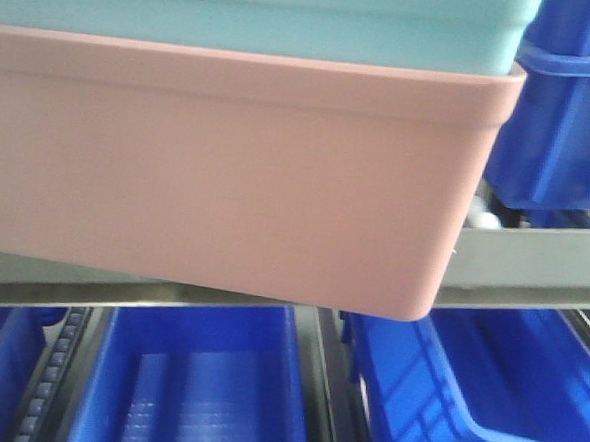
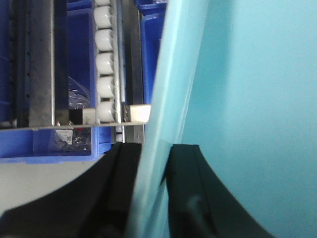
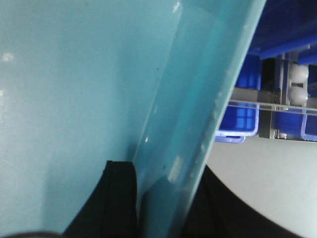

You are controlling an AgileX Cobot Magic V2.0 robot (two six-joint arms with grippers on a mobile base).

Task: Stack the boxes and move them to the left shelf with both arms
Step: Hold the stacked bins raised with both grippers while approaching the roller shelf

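The light blue box [image 1: 258,13] sits nested inside the salmon pink box [image 1: 228,167]; the stack fills the front view, held up in front of the steel shelf [image 1: 533,261]. My left gripper [image 2: 154,163] is shut on the light blue box's left wall [image 2: 163,99], one finger inside, one outside. My right gripper [image 3: 166,183] is shut on its right wall [image 3: 198,114] in the same way. The shelf's white rollers [image 2: 105,59] and steel front bar [image 2: 49,124] show in the left wrist view. The pink box is hidden in both wrist views.
Dark blue bins [image 1: 200,386] sit on the lower level below the stack, and another dark blue bin [image 1: 567,107] stands at the upper right on the shelf. More dark blue bins [image 3: 240,119] and rollers [image 3: 298,82] show past the box in the right wrist view.
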